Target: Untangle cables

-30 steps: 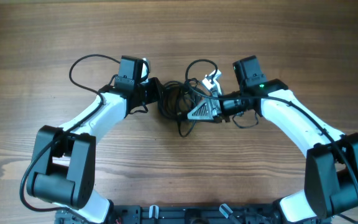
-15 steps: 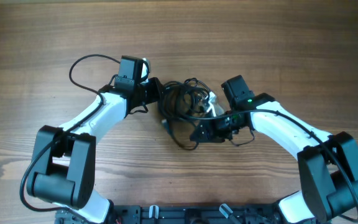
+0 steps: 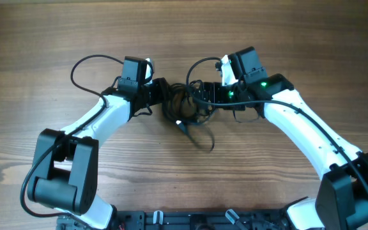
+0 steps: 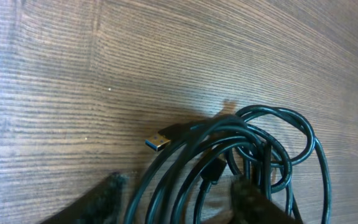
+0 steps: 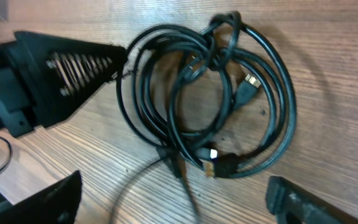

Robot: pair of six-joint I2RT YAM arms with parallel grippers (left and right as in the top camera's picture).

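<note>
1. The cables (image 3: pixel 183 105) lie flat on the worktop (image 3: pixel 286 32) as one tangled coil, and an arm faces the coil from each side. I judge this stance lets one side steady the bundle while the other draws a strand free.
2. The left gripper (image 4: pixel 176 183) sits at the coil's left edge. Its jaws stand apart and straddle several strands that run between the fingers. Nothing looks pinched, so I read them as loose around the bundle, not clamped on it.
3. A USB plug (image 4: pixel 157 142) pokes out of the coil just ahead of the left jaws and rests free on the wood. It looks like a sensible end to pull.
4. The right gripper (image 5: pixel 174 182) is on the coil's right side, with its jaws spread wide and empty. The coil lies just ahead of them, and its nearest loops come up to the gap without touching either finger.
5. A loose tail (image 3: pixel 203 135) leaves the coil toward the robot's base, with nothing holding it.
</note>
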